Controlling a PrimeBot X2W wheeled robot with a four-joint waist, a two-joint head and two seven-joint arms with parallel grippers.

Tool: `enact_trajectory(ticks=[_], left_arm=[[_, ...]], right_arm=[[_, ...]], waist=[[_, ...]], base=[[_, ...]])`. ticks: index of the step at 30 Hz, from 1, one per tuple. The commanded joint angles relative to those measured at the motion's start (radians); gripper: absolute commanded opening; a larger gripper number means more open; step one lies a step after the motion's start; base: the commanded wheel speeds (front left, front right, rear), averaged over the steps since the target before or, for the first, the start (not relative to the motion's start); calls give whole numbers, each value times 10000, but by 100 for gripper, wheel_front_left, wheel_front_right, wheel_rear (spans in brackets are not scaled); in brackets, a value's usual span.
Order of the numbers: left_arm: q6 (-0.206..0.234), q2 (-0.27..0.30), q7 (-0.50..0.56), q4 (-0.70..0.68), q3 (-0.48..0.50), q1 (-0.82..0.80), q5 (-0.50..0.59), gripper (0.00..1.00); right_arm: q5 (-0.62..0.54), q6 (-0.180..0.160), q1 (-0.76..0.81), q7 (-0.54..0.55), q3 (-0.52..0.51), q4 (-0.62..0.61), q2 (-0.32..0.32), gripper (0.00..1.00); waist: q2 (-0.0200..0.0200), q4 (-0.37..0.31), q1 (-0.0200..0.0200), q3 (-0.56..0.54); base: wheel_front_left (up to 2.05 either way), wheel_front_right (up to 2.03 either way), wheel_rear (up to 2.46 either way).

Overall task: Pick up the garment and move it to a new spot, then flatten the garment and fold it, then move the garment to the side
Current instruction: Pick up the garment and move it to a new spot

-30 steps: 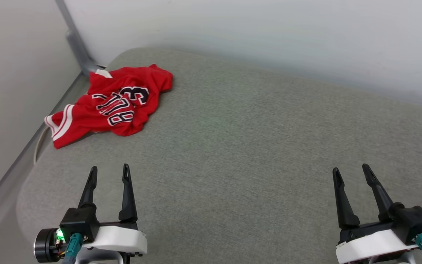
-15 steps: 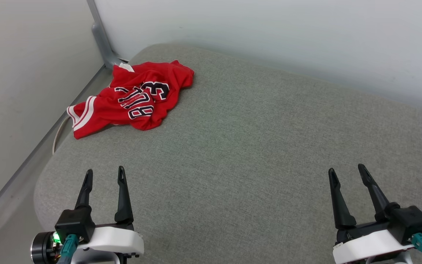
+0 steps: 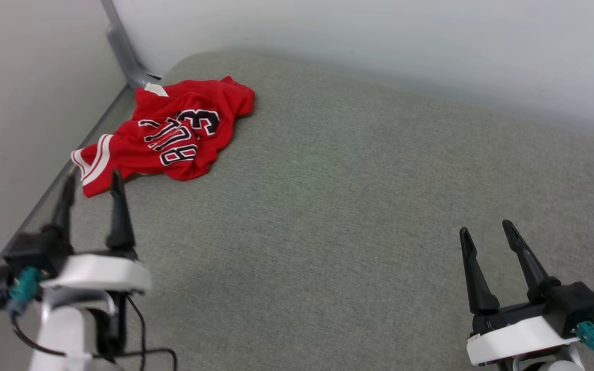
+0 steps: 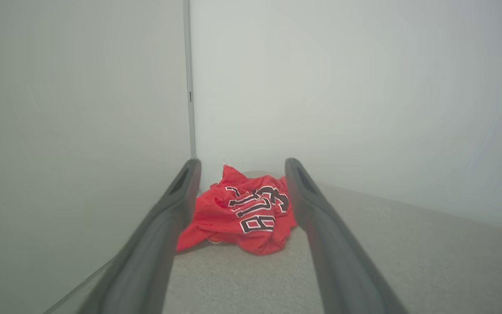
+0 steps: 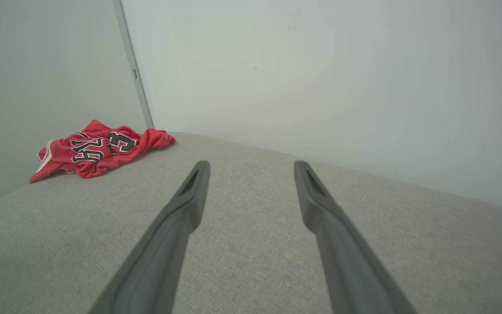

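Observation:
The garment [image 3: 168, 139], a red jersey with black white-outlined lettering and red-white stripe trim, lies crumpled at the far left corner of the grey cushion [image 3: 353, 206]. My left gripper [image 3: 93, 183] is open, its tips just short of the garment's striped near edge. In the left wrist view the garment [image 4: 242, 213] lies ahead between the spread fingers [image 4: 168, 226]. My right gripper [image 3: 485, 229] stands open at the near right, far from the garment, with nothing between its fingers. The right wrist view has the garment [image 5: 98, 150] at its far left.
Pale walls close the space behind and on the left, meeting at a grey metal post [image 3: 121, 51] just beyond the garment. The cushion's left edge [image 3: 44, 206] drops off beside the left gripper. A black cable [image 3: 142, 340] hangs near the left wrist.
The left arm has reached forward and left, bringing its open fingers close to the garment's striped edge. The head camera has shifted. The right gripper has hardly moved.

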Motion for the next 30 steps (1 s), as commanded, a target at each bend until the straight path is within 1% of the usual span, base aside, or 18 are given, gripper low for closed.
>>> enact_trajectory(ticks=[1,4,6,7,9,11,14,17,20,22,24,26,28,30], left_arm=[[-121,184,-28,131,121,-393,43,100],[-373,633,-26,540,280,-1255,166,100],[-491,978,-26,848,389,-1918,44,100],[-552,1030,-26,1026,375,-2192,-26,100],[-630,1325,-25,1628,355,-2690,-257,100],[-659,1802,-16,2155,216,-3335,-310,100],[-704,2301,203,2823,74,-4238,-825,100],[-711,2809,706,3258,-423,-4998,-1517,100],[-709,3525,1644,3595,-1122,-5675,-2285,100],[-710,3826,2906,4022,-1606,-6000,-3032,100],[-711,4245,4131,4201,-2055,-6439,-3726,100],[-712,4630,5159,4301,-2336,-6782,-4330,100],[-712,4871,6152,4328,-2751,-6923,-4850,100],[-713,5276,6981,4350,-3141,-7182,-5142,100]], right_arm=[[-92,-7,-175,-21,12,-68,-3,100],[-255,-7,-256,-21,4,-148,-5,100],[-364,-7,-380,-21,-11,-227,-5,100],[-423,-7,-464,-21,-39,-283,-3,100],[-575,-7,-584,-21,-33,-387,-5,100],[-691,-7,-741,-21,-80,-509,-5,100],[-840,-7,-959,-21,-198,-708,-5,100],[-973,-7,-1135,-21,-328,-861,-5,100],[-1097,-7,-1305,-21,-402,-992,-5,100],[-1176,-7,-1403,-21,-407,-1094,-5,100],[-1198,-7,-1506,-21,-407,-1176,-5,100],[-1251,-7,-1599,-21,-413,-1273,-5,100],[-1305,-7,-1669,-21,-423,-1362,-5,100],[-1349,-7,-1750,-21,-428,-1442,-24,100]], waist=[[0,-159,0,168],[0,-385,0,467],[0,-532,0,725],[0,-592,0,867],[0,-738,0,1169],[0,-897,0,1480],[0,-1073,0,1972],[0,-1189,0,2429],[0,-1295,0,2853],[0,-1359,0,3100],[0,-1412,0,3326],[0,-1466,0,3569],[0,-1523,0,3798],[0,-1577,0,4032]], base=[[0,0,0],[0,0,0],[0,0,0],[0,0,0],[0,0,0],[0,0,0],[0,0,0],[0,0,0],[0,0,0],[0,0,0],[0,0,0],[0,0,0],[0,0,0],[0,0,0]])
